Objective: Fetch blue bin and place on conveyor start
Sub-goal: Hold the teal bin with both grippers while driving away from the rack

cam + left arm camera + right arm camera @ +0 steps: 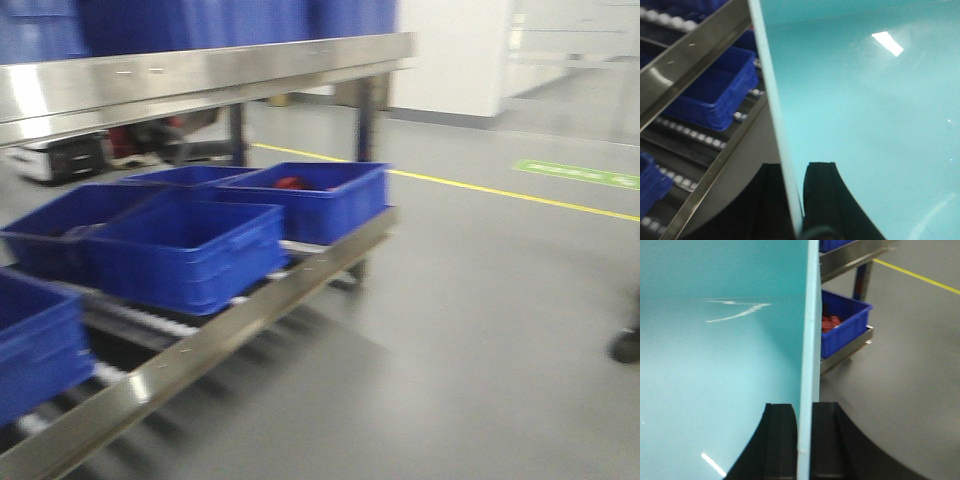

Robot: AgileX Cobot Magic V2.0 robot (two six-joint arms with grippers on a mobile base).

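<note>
Gripping the blue bin by 2 opposite walls, the left gripper and right gripper each pinch a wall between their jaws, holding it aloft near the steel rack, so fetching looks done; no conveyor start shows, so placing remains.

Dark blue bins sit on a steel shelf; one holds something red. A yellow line crosses the floor.
</note>
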